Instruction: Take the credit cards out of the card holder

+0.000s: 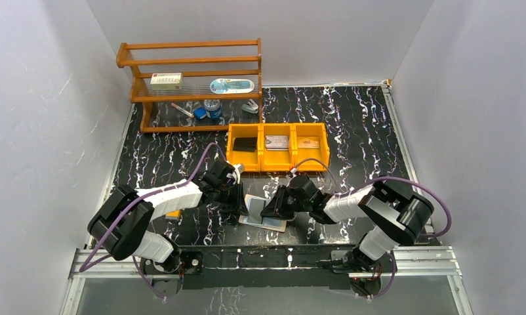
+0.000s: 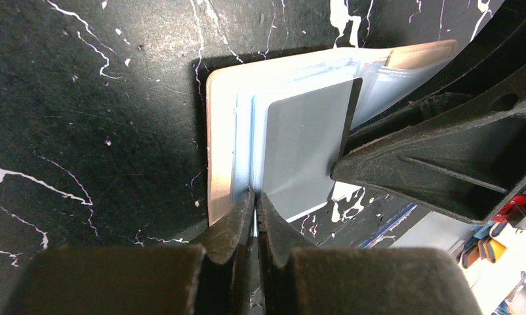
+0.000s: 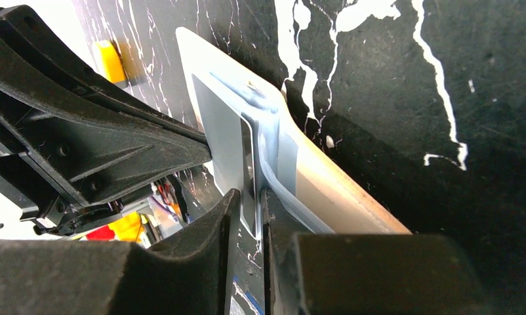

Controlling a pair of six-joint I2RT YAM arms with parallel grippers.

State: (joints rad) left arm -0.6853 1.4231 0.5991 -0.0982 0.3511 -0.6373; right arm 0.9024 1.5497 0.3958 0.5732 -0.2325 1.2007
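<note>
shelf items [image 1: 201, 88] too small, tray cards [image 1: 277, 142] — unclear

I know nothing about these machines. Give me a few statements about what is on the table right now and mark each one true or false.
1. The card holder lies between the two arms' end effectors. True.
2. The left end effector is wide open, away from the holder. False: it is shut on the holder's plastic sleeves.
3. The orange tray has three compartments, each with something in it. True.
4. A grey card stands in the open holder. True.
5. The right end effector is over the orange tray. False: it is at the holder, its fingers around the edge of the grey card and a sleeve.
6. The wooden shelf is empty. False: a small box and other things lie on it.
</note>
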